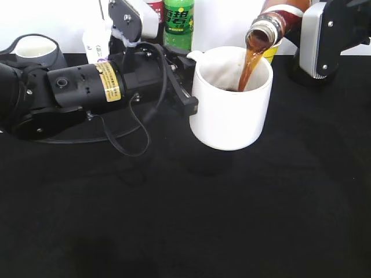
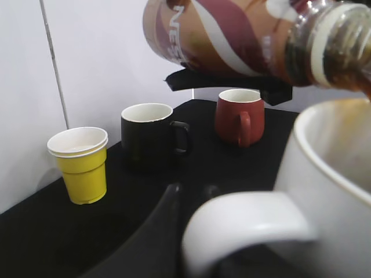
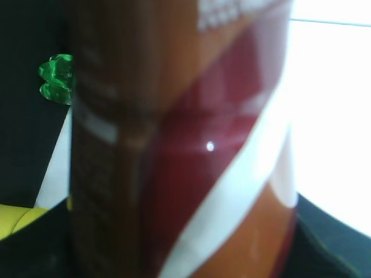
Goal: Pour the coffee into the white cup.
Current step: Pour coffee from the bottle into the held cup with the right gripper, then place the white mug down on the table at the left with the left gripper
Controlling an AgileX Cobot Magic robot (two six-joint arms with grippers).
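One bottle (image 1: 272,23), prob. in right tool (image 1: 316,35)

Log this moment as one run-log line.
phase: pouring | right gripper: holds tilted coffee | stream into white cup | left gripper: at handle

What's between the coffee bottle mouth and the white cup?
Only the brown coffee stream, falling from the coffee bottle into the white cup; exterior view shows it.

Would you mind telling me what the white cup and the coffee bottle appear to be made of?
The white cup looks like glazed ceramic: thick wall, smooth opaque sheen. The coffee bottle looks like clear plastic, though glass is possible: brown liquid shows through its threaded neck, with a glossy printed label around the body.
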